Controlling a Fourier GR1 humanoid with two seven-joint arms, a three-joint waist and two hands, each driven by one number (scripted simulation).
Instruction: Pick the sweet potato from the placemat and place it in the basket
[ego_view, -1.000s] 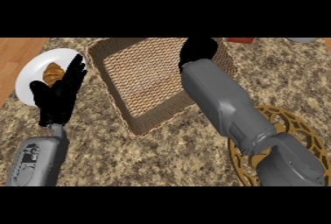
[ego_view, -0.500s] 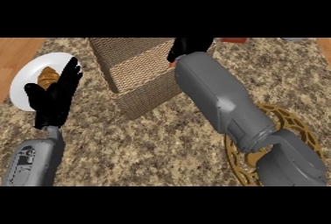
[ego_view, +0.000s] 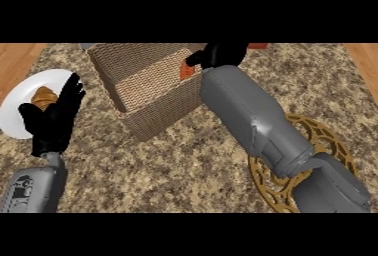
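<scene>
Right hand (ego_view: 221, 54) curled over the sweet potato (ego_view: 187, 71) at the basket's rim, seemingly to put it in; basket (ego_view: 317, 137) back beside that forearm. Left hand (ego_view: 55, 117) open, resting.

No text, label, brand, number or sign can be read anywhere in the head view.
</scene>
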